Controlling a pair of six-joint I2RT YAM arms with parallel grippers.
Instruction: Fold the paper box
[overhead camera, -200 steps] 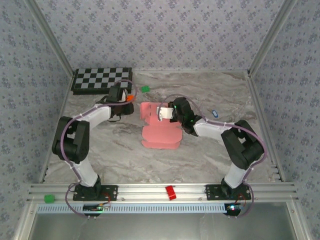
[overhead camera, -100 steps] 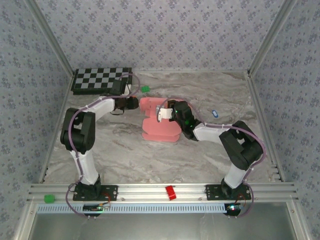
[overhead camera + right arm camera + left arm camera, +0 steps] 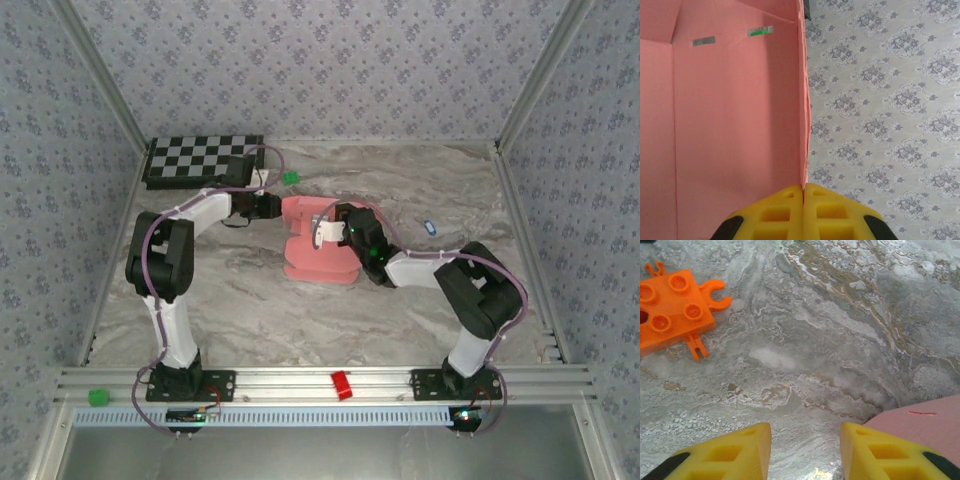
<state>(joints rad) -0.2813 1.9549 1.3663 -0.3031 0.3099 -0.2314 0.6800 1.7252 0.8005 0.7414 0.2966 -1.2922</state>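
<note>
A checkerboard [image 3: 203, 160] lies far left, a green block [image 3: 291, 178] near it.

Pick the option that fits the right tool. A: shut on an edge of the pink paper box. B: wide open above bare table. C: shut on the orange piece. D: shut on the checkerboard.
A: the right wrist view shows the right tool pinched shut on the upright edge of the paper box.

The paper box [image 3: 735, 125] is smooth matt card; ahead of the left gripper [image 3: 805, 447] lies a glossy orange plastic brick [image 3: 671, 310].
</note>
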